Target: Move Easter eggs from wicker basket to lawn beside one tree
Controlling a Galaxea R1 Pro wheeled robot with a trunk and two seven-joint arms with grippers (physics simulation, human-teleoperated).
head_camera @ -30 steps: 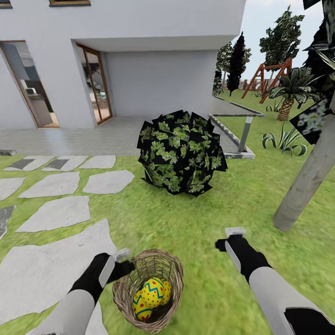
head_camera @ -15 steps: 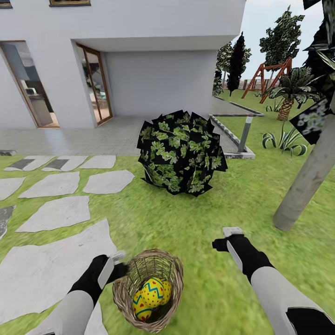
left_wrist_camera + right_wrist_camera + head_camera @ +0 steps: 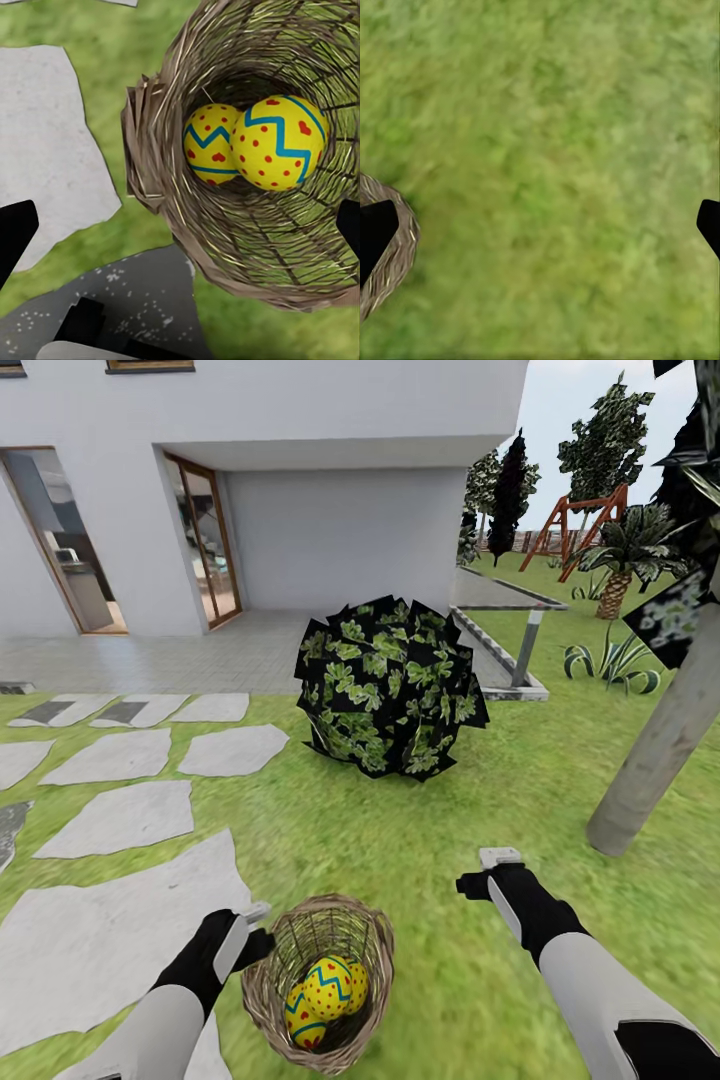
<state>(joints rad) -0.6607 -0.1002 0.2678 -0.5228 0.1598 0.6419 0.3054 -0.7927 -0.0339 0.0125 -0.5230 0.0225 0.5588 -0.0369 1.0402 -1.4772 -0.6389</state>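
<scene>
The wicker basket (image 3: 262, 990) stands on the lawn (image 3: 400, 840) just in front of me. Yellow Easter eggs with blue zigzags and red dots lie inside it: one on top (image 3: 330, 987), one lower (image 3: 300, 1018), and a yellow sliver behind that I cannot tell apart. The left wrist view looks down into the basket (image 3: 157, 187) at two eggs (image 3: 279, 142) (image 3: 212, 144). My left gripper (image 3: 256, 926) (image 3: 180, 229) hovers open beside the basket's left rim. My right gripper (image 3: 488, 870) (image 3: 540, 225) hangs open over bare grass to the basket's right. The tree's pale trunk (image 3: 660, 745) rises at right.
A round black-and-green bush (image 3: 390, 685) sits ahead in the middle. Grey paving slabs (image 3: 110, 930) cover the left side, up to the house terrace. A short palm (image 3: 620, 575) and a swing frame stand far right. Open grass lies between the basket and the trunk.
My left gripper has drawn back a little toward me and to the left, away from the basket's rim. The right gripper has shifted only slightly. The basket and eggs stay put.
</scene>
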